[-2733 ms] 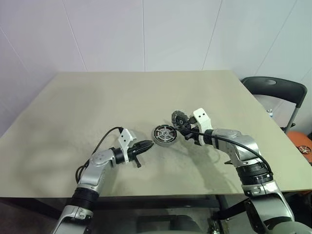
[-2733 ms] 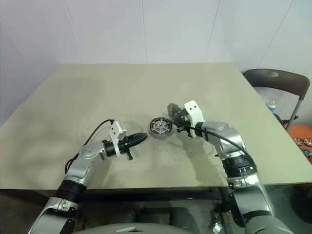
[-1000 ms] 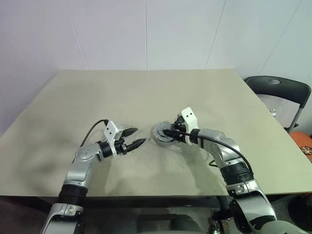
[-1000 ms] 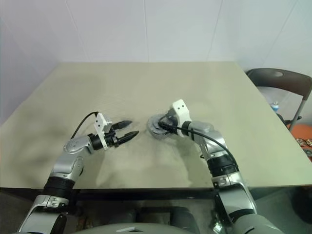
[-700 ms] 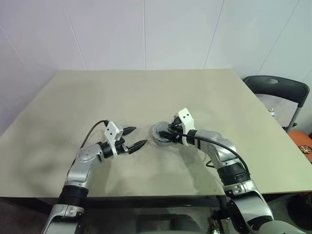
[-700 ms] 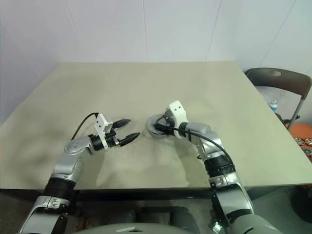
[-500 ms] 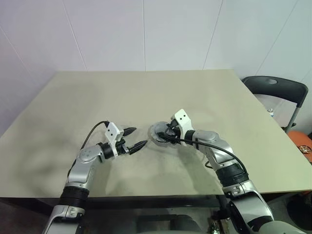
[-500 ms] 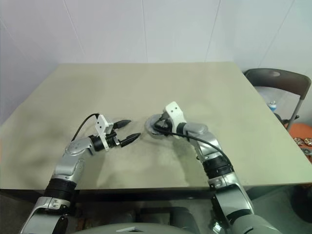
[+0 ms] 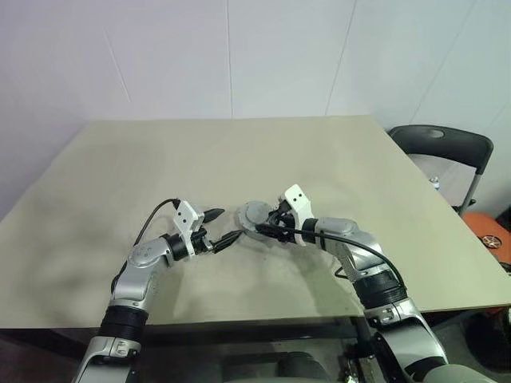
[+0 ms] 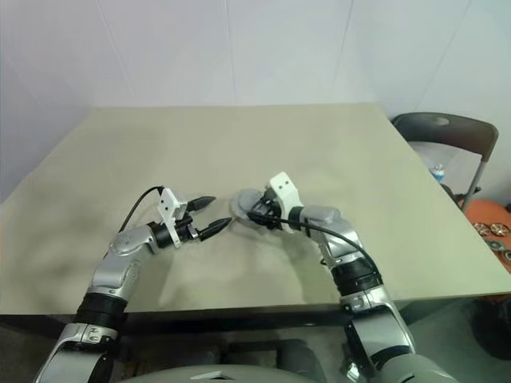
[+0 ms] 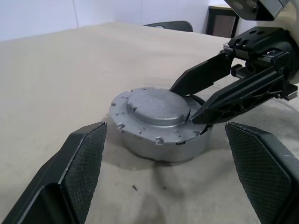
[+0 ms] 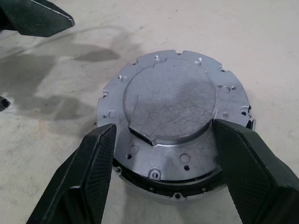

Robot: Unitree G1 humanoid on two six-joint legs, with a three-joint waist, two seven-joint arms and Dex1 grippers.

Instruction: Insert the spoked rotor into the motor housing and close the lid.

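On the worktop (image 9: 335, 152) the motor housing (image 12: 187, 179) sits near the middle with its grey lid (image 12: 170, 100) already laid on top, so the spoked rotor is presumably inside; it is hidden under the lid. The right gripper (image 12: 166, 154) straddles the lid with its jaws spread to either side, pinching nothing that can be seen, one fingertip resting at the lid's edge in the left wrist view. The left gripper (image 10: 209, 217) hovers just beside the housing, jaws spread and empty.

The step in hand looks like seating the lid. Doing it well probably means pressing evenly, since a dark sliver of housing shows along one edge, which suggests the lid sits slightly off-centre. The left gripper could steady the housing against sliding. A lopsided push may tilt the lid rather than close it
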